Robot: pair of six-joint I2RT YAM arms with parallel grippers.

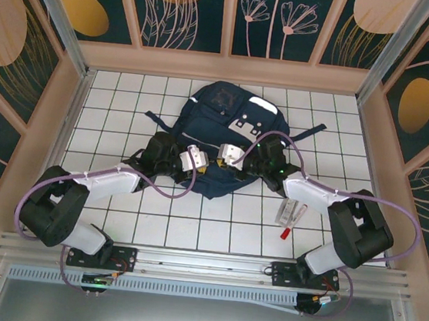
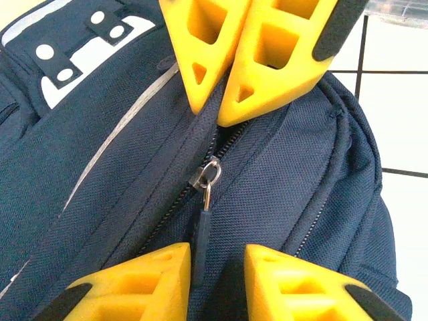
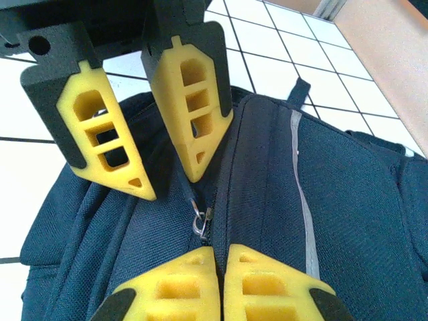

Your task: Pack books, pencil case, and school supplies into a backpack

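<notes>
The navy backpack (image 1: 221, 119) lies flat mid-table, its near end between both grippers. My left gripper (image 2: 217, 281) is open, its fingers either side of the dark zipper pull tab (image 2: 200, 234) that hangs from the metal slider (image 2: 208, 175). My right gripper (image 3: 221, 267) is shut on a fold of backpack fabric beside the zipper, just short of the slider (image 3: 202, 219). In the top view the left gripper (image 1: 197, 161) and right gripper (image 1: 230, 155) nearly meet. The whitish packet (image 1: 295, 211) and red-and-white pen (image 1: 287, 227) lie on the table by the right arm. Books and pencil case are out of view.
White tiled table (image 1: 126, 119) with wooden walls on three sides. Backpack straps (image 1: 311, 131) spread to the right and left of the bag. The pale reflective stripe (image 3: 302, 200) runs along the bag beside the zipper. Purple cables loop from both arms.
</notes>
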